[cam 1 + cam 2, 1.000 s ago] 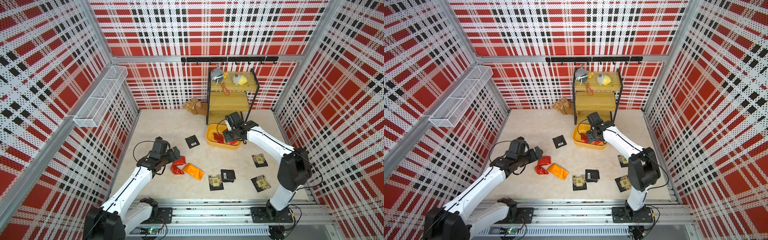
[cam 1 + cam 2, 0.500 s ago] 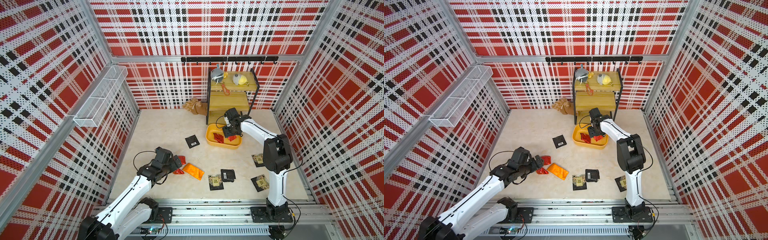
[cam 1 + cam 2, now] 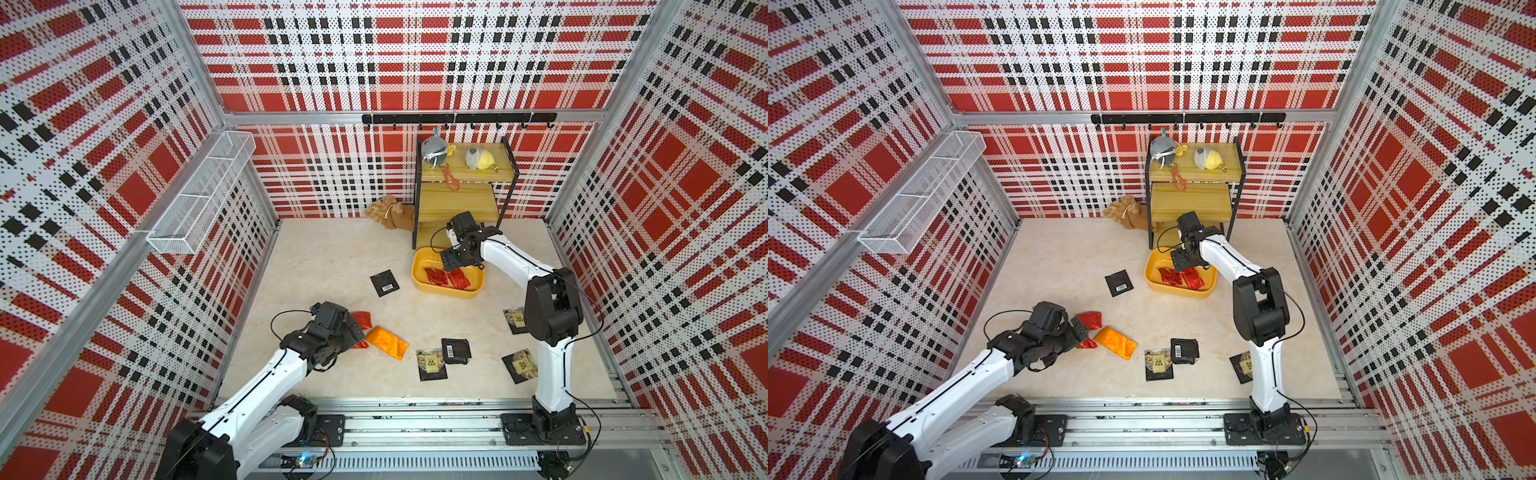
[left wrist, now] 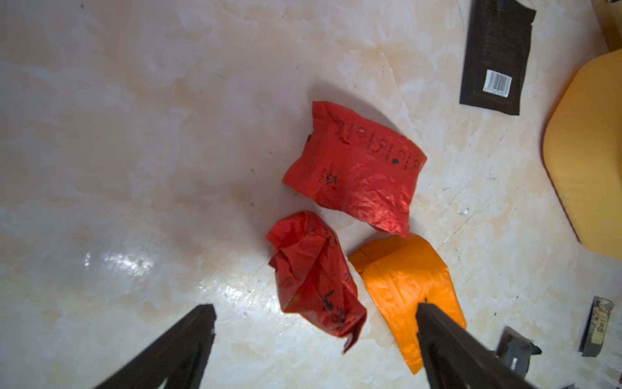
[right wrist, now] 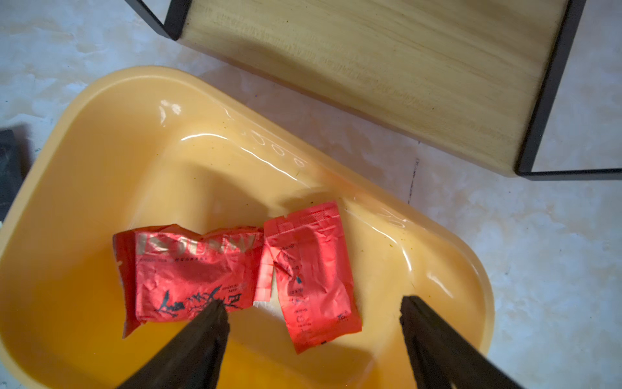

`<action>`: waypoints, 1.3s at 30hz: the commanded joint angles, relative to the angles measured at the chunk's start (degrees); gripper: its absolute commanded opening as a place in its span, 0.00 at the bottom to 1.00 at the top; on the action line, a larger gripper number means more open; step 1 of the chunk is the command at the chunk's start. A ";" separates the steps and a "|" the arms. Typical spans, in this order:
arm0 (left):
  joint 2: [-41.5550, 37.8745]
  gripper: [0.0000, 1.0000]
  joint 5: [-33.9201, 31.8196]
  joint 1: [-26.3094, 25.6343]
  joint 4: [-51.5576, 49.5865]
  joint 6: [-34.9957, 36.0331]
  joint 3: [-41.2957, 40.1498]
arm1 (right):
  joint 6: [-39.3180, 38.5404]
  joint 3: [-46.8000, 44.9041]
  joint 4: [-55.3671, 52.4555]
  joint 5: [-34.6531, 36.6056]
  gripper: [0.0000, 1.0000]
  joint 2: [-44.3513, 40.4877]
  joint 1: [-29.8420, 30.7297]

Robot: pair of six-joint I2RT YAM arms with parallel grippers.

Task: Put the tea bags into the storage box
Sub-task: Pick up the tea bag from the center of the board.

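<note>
The yellow storage box point(image 3: 446, 293) point(image 5: 134, 84) sits on the floor in front of the shelf rack. Two red tea bags point(image 5: 192, 269) point(image 5: 309, 269) lie side by side in it. My right gripper point(image 5: 311, 304) point(image 3: 455, 261) hovers open just above them, holding nothing. My left gripper point(image 4: 314, 309) point(image 3: 353, 336) is open low over the floor, its jaws either side of a crumpled red tea bag point(image 4: 313, 276). Next to that lie a flatter red tea bag point(image 4: 356, 171) and an orange one point(image 4: 407, 279). A black barcode tea bag point(image 3: 384, 282) lies left of the box.
Several more black and pictured tea bags point(image 3: 456, 351) point(image 3: 431, 363) point(image 3: 519, 365) lie near the front by the right arm's base. A wooden shelf rack point(image 3: 461, 199) with plush toys stands behind the box, beside a brown plush point(image 3: 390, 214). A wire basket point(image 3: 199, 195) hangs on the left wall.
My right gripper has opened wider above the box, and its arm has reached a little farther toward the shelf. My left gripper has dropped closer to the red tea bags on the floor.
</note>
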 commanded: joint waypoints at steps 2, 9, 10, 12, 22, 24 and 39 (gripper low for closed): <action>1.22 0.99 -0.91 -0.02 1.08 1.95 -1.34 | -0.22 0.43 -1.13 0.86 0.86 -1.97 -0.22; 5.26 0.89 0.41 -0.28 4.40 3.32 -1.72 | 0.14 -1.46 -1.06 1.56 0.85 -3.99 -0.25; 5.45 0.88 0.42 -0.37 4.89 3.29 -1.72 | 0.14 -1.69 -1.08 1.69 0.85 -4.17 -0.21; 6.00 0.86 0.72 -0.38 5.72 3.20 -1.81 | 0.07 -2.27 -1.17 2.08 0.84 -4.68 -0.28; 9.26 0.71 2.22 -1.71 9.00 3.12 -2.27 | 0.57 -5.96 -0.38 2.96 0.84 -7.17 -0.25; 9.22 0.67 2.26 -1.79 9.10 3.11 -2.22 | 0.75 -6.73 -0.21 3.22 0.84 -7.67 -0.21; 8.46 0.45 3.02 -1.92 9.80 3.64 -2.32 | 2.92 -8.52 -0.32 4.27 0.88 -14.43 -0.26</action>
